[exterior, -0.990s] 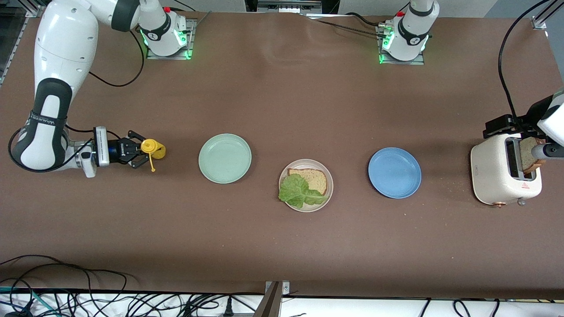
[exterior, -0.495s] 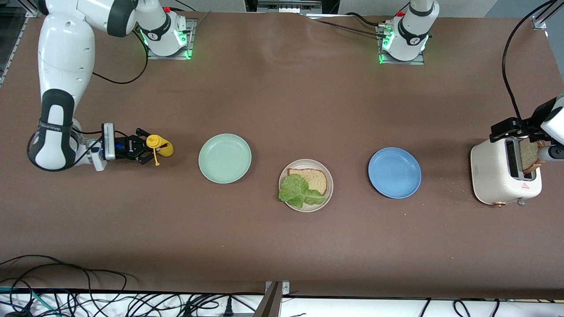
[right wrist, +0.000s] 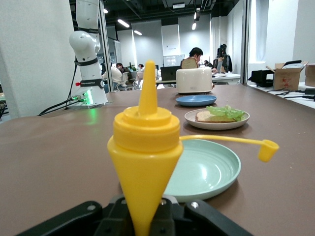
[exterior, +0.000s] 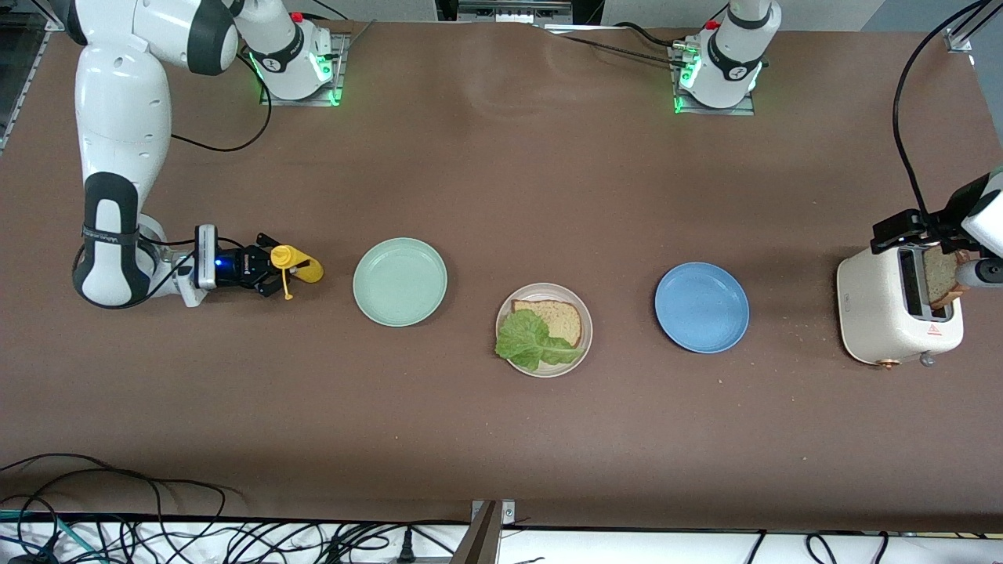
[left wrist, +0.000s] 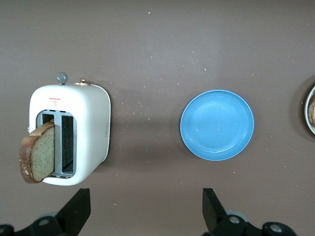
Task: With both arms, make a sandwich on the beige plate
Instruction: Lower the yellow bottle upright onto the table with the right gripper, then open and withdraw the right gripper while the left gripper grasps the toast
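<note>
Clamping a yellow bottle (exterior: 296,266), right gripper (exterior: 270,267) sits well apart from beige plate (exterior: 583,313); left gripper (left wrist: 142,211) gapes.

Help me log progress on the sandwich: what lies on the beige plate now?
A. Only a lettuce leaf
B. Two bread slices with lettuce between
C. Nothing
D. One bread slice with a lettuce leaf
D: the beige plate holds one bread slice with the lettuce leaf partly over it; no second slice on top.

right end effector (exterior: 270,266): mid-left of front frame, level, fingers clamped shut | left end effector (left wrist: 146,209): right edge of front frame, pointing down, fingers spread wide
</note>
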Available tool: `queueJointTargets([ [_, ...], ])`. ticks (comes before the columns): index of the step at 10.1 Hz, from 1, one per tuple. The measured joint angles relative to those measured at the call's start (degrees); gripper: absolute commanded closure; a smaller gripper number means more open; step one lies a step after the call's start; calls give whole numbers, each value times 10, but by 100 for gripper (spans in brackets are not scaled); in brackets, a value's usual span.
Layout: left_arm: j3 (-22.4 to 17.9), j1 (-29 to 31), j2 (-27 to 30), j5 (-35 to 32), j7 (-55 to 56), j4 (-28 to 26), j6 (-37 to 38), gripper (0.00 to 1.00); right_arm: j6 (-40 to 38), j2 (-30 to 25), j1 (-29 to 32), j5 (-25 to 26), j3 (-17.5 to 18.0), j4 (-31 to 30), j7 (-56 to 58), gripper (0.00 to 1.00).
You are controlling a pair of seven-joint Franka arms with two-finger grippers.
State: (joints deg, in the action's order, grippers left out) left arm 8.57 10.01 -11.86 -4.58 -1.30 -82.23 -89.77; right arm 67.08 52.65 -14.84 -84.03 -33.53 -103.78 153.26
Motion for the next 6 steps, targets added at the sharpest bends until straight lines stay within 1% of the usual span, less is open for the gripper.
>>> queueJointTargets([
  [1,3,-2,0,0,0,0,0,0,2,9,0,-14,4,2,0,100],
  [2,8,-3,0,0,0,0,0,0,0,17,0,-26,5,4,1,77],
  [3,16,-4,0,0,0,0,0,0,-2,19,2,-30,6,4,1,1],
  [6,24,-10,0,0,0,0,-1,0,-2,22,18,-33,6,4,-27,0],
])
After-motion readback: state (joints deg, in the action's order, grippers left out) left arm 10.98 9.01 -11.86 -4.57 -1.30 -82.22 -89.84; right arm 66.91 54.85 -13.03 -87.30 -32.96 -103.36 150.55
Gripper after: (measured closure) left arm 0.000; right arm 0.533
